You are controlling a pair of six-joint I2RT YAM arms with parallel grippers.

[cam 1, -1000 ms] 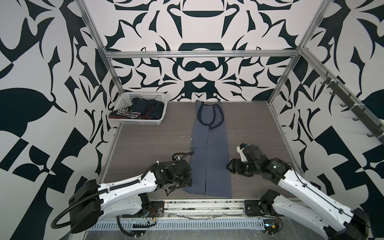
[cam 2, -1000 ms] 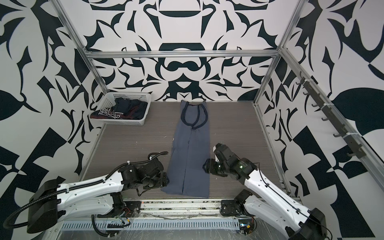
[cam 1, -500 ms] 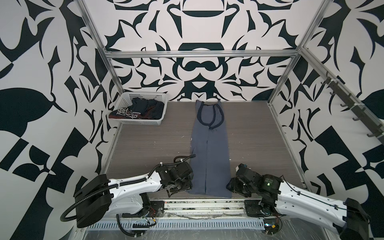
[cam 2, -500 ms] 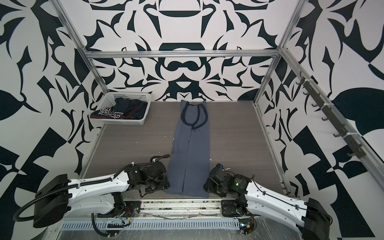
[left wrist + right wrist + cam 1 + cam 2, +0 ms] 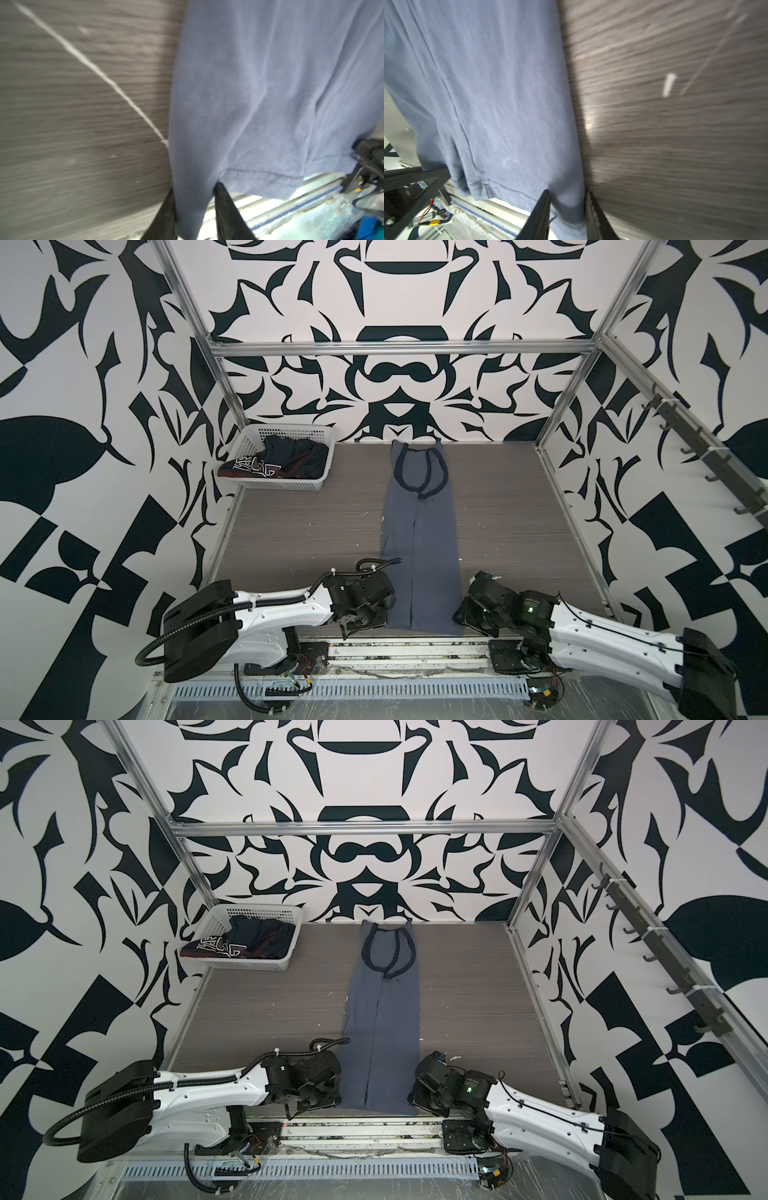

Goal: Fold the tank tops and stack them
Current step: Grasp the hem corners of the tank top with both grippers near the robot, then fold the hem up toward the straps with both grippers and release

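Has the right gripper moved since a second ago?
Yes. The right gripper moved along the grey-blue tank top's right edge toward the front rail, ending at the hem corner.

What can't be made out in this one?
The navy top: crumpled in the basket; its wall hides the lower part, lettering too small, both top views.
The left fingers and right fingers: hidden under their wrists in both top views.
Grip on the grey top: wrist views blurred; whether the fingers pinch it is unclear.
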